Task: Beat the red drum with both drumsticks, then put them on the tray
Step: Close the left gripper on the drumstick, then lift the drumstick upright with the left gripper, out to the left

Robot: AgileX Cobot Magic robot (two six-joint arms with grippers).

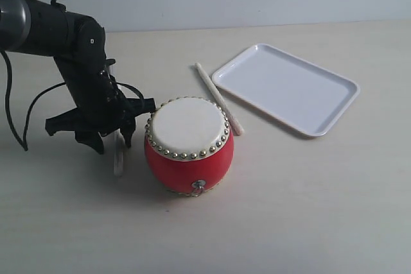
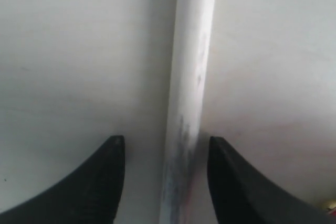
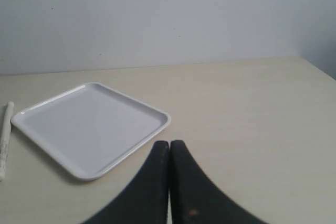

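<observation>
The red drum, with a cream studded top, stands mid-table. One drumstick lies on the table just left of it. My left gripper is lowered over this stick, open, with a finger on each side. In the left wrist view the drumstick runs between the black fingertips of the left gripper, with a gap on both sides. The second drumstick lies between the drum and the white tray. My right gripper is shut and holds nothing, raised well back from the tray. It does not show in the exterior view.
The left arm and its black cables fill the table's left side. A pale wall runs behind the table. In the right wrist view nearly all of the second drumstick shows beside the tray.
</observation>
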